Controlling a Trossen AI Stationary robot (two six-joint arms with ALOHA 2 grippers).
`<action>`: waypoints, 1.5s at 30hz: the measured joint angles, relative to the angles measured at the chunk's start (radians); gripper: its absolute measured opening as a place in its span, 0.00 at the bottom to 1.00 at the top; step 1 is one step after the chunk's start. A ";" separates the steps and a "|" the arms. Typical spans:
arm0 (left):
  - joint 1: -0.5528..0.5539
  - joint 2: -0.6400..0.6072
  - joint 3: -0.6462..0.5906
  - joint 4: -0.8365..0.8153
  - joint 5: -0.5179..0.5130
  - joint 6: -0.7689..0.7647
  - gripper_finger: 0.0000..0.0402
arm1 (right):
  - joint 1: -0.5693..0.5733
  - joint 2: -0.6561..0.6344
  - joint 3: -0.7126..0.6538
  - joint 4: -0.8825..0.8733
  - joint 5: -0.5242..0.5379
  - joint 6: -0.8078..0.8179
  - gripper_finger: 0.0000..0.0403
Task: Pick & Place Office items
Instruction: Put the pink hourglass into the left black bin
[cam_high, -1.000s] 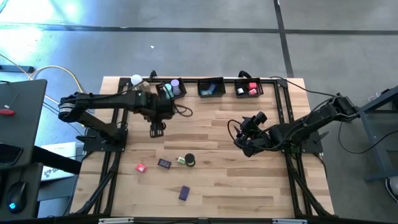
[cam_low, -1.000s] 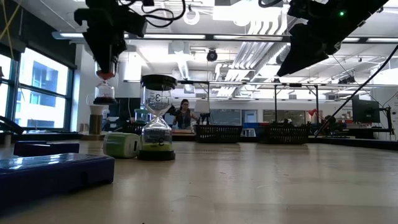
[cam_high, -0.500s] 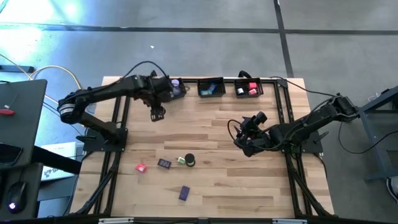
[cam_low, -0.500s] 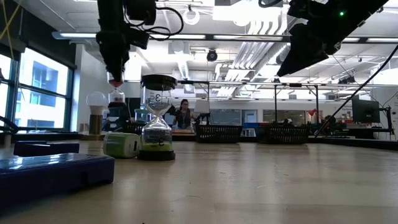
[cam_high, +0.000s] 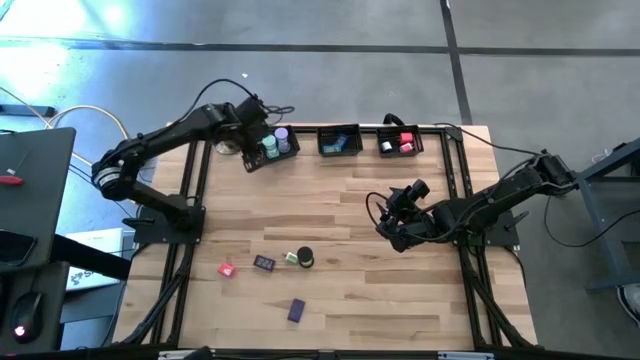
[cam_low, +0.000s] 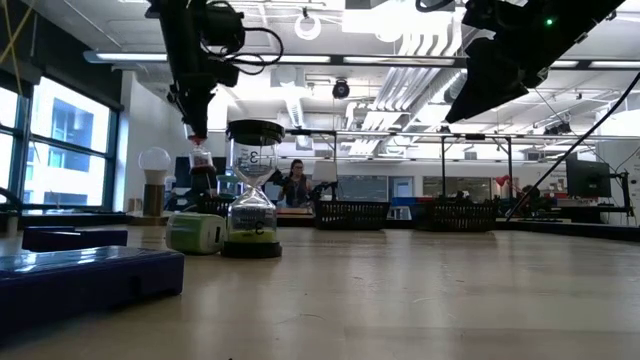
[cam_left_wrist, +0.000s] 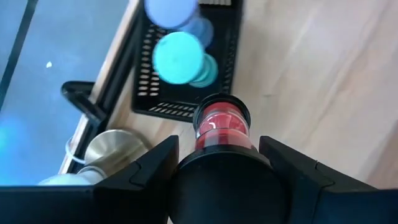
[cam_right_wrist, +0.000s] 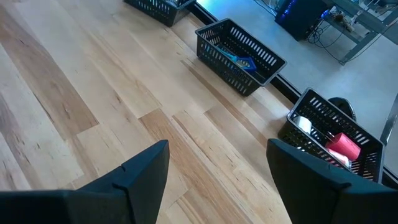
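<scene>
— Where is the left pincer (cam_left_wrist: 217, 146)?
— At the edge of the far-left black tray (cam_left_wrist: 149, 93), clamped on a red-filled cylinder (cam_left_wrist: 221, 124).
— And the right pincer (cam_right_wrist: 211, 180)?
— Spread wide, empty, over the tabletop (cam_high: 340, 210).

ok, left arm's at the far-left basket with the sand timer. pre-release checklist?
1. Left gripper shut on the red sand timer: ok.
2. Timer over the left basket: not ok, it shows over bare wood at the basket's edge.
3. Room in the basket: cannot tell; a teal cylinder and a lilac cylinder stand inside.
4. Lamp base close beside the gripper: cannot tell on clearance.
5. Right gripper away at mid-table, open: ok.
</scene>
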 joint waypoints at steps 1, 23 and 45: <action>0.014 0.000 0.000 0.003 -0.002 0.000 0.50 | 0.000 0.000 0.000 0.000 0.000 0.000 0.64; 0.117 0.106 0.000 0.087 -0.026 0.023 0.50 | 0.000 0.000 0.000 0.006 0.005 0.000 0.64; 0.129 0.221 0.000 0.175 -0.010 0.024 0.50 | 0.000 0.000 0.000 0.004 0.008 -0.001 0.64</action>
